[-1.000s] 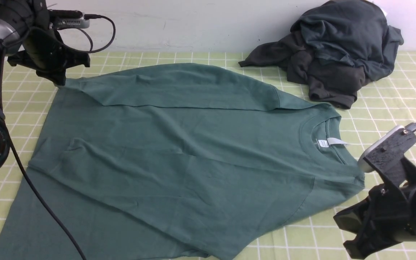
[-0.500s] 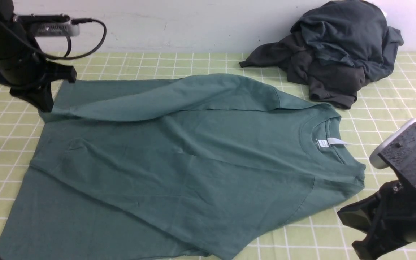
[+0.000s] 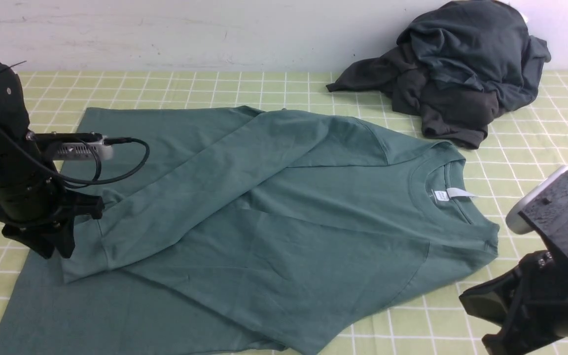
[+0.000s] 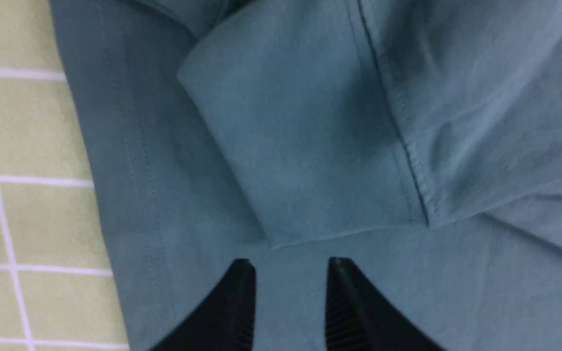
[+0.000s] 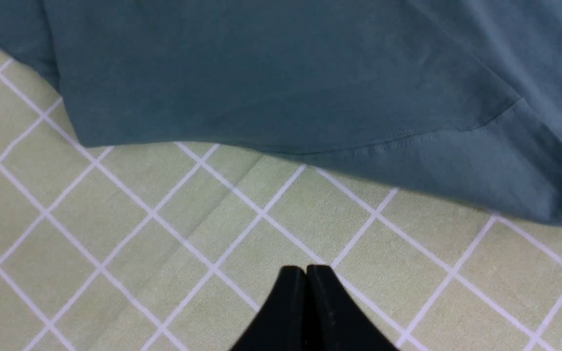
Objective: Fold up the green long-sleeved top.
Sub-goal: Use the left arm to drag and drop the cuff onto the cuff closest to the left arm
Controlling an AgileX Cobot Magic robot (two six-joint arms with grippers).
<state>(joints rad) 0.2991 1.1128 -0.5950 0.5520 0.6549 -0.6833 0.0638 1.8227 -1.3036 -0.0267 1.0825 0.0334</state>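
Since last frame, L gripper point(image 4: 291, 302) is sitting nearer table's near edge, jaws parted; teal-green cotton long-sleeved top's point(image 3: 313, 236) sleeve's lying inward; R gripper point(image 5: 305, 307) is staying clenched.

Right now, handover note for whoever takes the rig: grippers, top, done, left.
Left gripper: open, nothing between the fingers, at the folded-in sleeve's cuff end.
Right gripper: shut, empty, off the top near its collar side.
Green top: lying on the checked cloth, collar toward the robot's right; dark clothes piled behind it.
Done: both sleeves laid in across the body, cuff ends overlapping toward the hem.
Left: body still full length and unfolded; probably fold it next.
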